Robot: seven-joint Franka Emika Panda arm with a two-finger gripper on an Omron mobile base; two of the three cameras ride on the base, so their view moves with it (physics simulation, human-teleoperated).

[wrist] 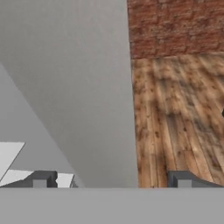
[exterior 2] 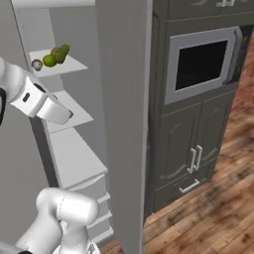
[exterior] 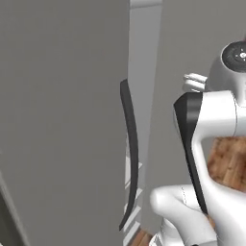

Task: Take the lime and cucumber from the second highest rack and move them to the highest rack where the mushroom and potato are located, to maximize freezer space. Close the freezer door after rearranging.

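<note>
Two grey slabs fill most views, the freezer (exterior 2: pixel 74 149) standing open, its freezer door (exterior: pixel 62 120) swung wide with dark handle (exterior: pixel 130 153); cucumber (exterior 2: pixel 62 52), lime (exterior 2: pixel 49 60) and mushroom (exterior 2: pixel 36 64) together on the top shelf (exterior 2: pixel 74 64); gripper (wrist: pixel 111 179) fingers apart, clasping nothing.

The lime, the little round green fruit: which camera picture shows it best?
The right base view shows it best: the lime sits on the highest rack beside the cucumber. In the left base view the freezer door faces the camera, and the hand view looks at a grey panel and wooden floor.
</note>
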